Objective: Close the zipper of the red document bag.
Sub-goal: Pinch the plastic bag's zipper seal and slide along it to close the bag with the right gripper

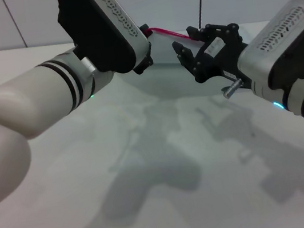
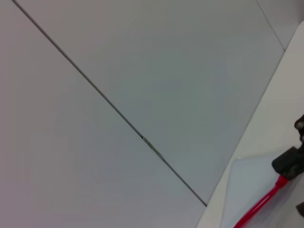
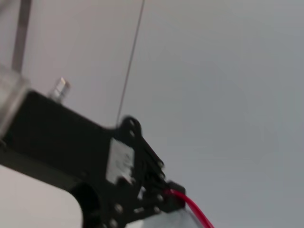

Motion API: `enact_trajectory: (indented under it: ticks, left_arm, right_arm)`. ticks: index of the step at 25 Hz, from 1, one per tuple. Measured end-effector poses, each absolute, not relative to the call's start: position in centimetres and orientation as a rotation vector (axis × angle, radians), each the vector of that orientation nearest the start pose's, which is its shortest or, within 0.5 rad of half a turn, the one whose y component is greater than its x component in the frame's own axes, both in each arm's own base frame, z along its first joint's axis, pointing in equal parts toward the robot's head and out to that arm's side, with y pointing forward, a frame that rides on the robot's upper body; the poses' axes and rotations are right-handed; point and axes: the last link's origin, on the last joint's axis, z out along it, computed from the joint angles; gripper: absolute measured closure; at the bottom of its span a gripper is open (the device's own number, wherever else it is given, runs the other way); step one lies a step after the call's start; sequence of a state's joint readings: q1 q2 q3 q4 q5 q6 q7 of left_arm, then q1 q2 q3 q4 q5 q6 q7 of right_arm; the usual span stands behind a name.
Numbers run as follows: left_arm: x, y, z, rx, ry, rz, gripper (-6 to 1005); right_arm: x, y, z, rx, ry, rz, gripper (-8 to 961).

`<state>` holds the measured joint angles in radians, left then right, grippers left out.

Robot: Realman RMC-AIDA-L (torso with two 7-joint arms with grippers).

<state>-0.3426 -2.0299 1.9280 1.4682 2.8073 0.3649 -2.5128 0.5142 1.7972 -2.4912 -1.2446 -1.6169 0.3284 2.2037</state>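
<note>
So here's what you've got: both arms are reaching to the far side of the white table [image 1: 172, 203], where the red-zippered document bag [image 1: 163, 77] is held up. You can only see a slice of its pale blue-grey plastic between the 2 arms; the rest is hidden behind them.

The zipper [image 1: 169, 33] shows as a thin red line along the bag's far edge, running between the 2 grippers. No slider that I can make out.

Your left gripper [image 1: 145, 63] sits at the left end of that visible stretch, mostly buried behind its own wrist housing. It looks clamped on the zipper end there. The right wrist view backs that up: the black linkage of the left gripper [image 3: 164, 197] has the red strip [image 3: 194, 211] coming straight out of it.

Your right gripper [image 1: 186, 44] is at the other end of the visible red line, just beside or on it, with its dark fingers [image 1: 184, 55] spread a little apart over the bag. I honestly can't tell whether it's touching the zipper or just hovering at it.

Behind it all there's a grey panelled wall [image 2: 142, 71].
</note>
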Motion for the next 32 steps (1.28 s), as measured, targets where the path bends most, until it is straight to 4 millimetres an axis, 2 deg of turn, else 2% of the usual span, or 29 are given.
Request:
enact_trajectory:
  ticks: [8, 32]
  left_arm:
    - [-12.6, 37.0, -2.6, -2.164, 0.099, -0.067, 969]
    - [-12.3, 36.7, -2.4, -2.156, 0.127, -0.06, 969]
  right_arm:
    - [15.4, 36.4, -6.9, -2.18, 0.273, 0.451, 596]
    - [15.6, 36.9, -7.2, -2.19, 0.23, 0.396, 599]
